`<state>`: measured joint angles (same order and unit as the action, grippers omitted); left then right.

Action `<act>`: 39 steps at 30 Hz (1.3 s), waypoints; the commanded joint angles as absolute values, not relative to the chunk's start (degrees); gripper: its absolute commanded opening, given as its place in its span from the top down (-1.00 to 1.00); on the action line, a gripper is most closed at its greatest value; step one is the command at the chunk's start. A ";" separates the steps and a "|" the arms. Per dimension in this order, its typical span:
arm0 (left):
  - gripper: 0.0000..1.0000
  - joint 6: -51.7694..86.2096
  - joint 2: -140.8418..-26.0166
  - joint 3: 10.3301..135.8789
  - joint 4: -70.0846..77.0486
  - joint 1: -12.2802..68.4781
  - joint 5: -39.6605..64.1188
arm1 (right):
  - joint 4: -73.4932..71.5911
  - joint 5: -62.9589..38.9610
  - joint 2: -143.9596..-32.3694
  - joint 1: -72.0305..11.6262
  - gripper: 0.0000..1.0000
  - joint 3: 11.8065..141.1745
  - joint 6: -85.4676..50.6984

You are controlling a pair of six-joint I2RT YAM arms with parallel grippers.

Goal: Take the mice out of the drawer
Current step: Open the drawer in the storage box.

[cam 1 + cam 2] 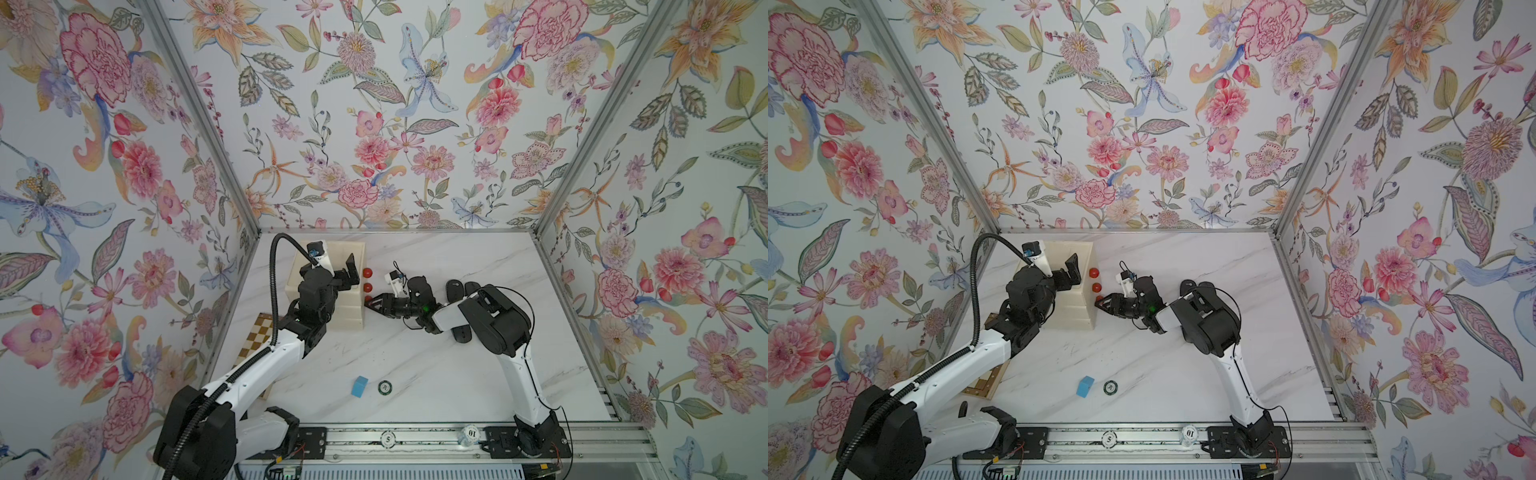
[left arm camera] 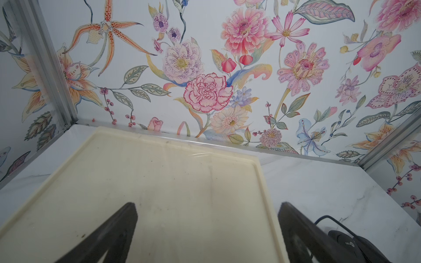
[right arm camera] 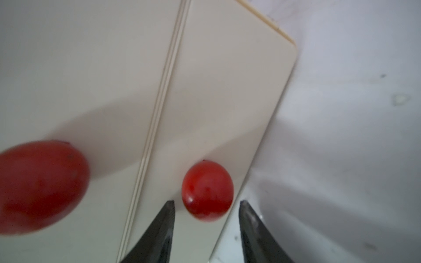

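Note:
The cream drawer cabinet [image 1: 353, 316] [image 1: 1080, 312] stands at the back left, with three red knobs on the front that faces right. Its drawers look shut. My right gripper [image 1: 368, 302] [image 3: 207, 202] is open at the lowest knob [image 3: 207, 190], which sits at its tips with a gap on each side. My left gripper [image 1: 352, 272] [image 2: 207, 205] hovers open and holding nothing over the cabinet's flat top [image 2: 159, 182]. Black mice [image 1: 453, 290] lie on the table beside my right arm, and one more mouse [image 1: 462, 334] lies half under it.
A blue block [image 1: 359, 386] and a round black-and-white chip [image 1: 385, 387] lie near the front of the marble table. A checkered board [image 1: 257, 332] lies at the left edge under my left arm. Flowered walls close in three sides.

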<state>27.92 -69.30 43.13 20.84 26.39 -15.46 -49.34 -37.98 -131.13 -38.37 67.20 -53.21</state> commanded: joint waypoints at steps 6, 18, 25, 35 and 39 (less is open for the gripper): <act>-0.99 29.88 -68.91 41.22 18.01 26.76 -16.48 | -56.94 -38.13 -134.60 -37.42 0.05 69.13 -56.17; -0.99 29.93 -68.82 41.26 17.68 26.73 -16.67 | -56.07 -38.96 -135.49 -37.41 0.41 69.99 -55.99; -0.99 29.79 -68.64 41.42 17.23 26.73 -17.48 | -55.69 -37.89 -131.03 -33.46 0.47 63.69 -54.90; -0.99 30.15 -69.17 41.22 17.14 26.63 -18.81 | -47.38 -34.28 -115.46 -25.84 0.48 47.38 -48.68; -0.99 30.37 -69.17 41.22 16.58 26.67 -19.21 | -39.38 -31.52 -110.22 -23.21 0.47 44.19 -43.25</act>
<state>28.21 -69.30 43.13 20.73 26.39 -16.38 -46.61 -35.53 -113.23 -24.34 45.60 -48.45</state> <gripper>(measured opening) 0.996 0.299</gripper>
